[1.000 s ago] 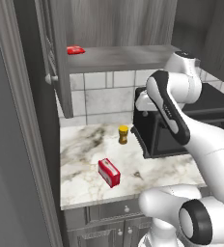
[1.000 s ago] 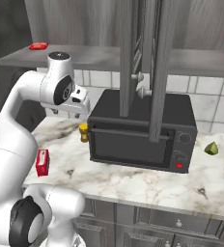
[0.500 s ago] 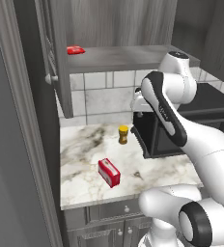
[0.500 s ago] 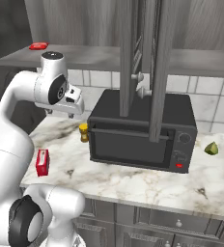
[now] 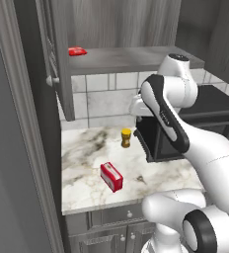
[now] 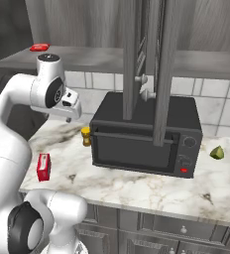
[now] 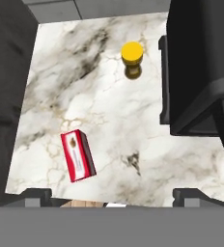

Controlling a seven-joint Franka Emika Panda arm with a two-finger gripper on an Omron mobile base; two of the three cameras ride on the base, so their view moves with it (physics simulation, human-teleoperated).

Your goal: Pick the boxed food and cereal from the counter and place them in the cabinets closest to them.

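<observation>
The small flat rectangular red box with white edges [image 7: 77,156] lies on the white marble-look desk with grey and brown veins [image 7: 114,116], near its front edge and toward the left end. Its broad red face carries a pale label strip with a small dark mark at one end. In the left base view the same box [image 5: 111,177] lies flat, its white rims showing along the sides; in the right base view it appears as a narrow red slab [image 6: 43,166] beside the robot's arm.

The hand [image 7: 112,197] hangs high above the desk looking straight down, its two dark finger tips standing wide apart with nothing between them. The box is left of the middle of the gap between the tips, well below them.

A small yellow jar with a dark base [image 7: 132,59] stands farther back on the desk, close to the left side of a black microwave oven [image 6: 146,136]. A flat red item [image 5: 77,51] rests on the grey shelf floor of the dark grey wood-grain wall cabinets [image 5: 131,57] above.
</observation>
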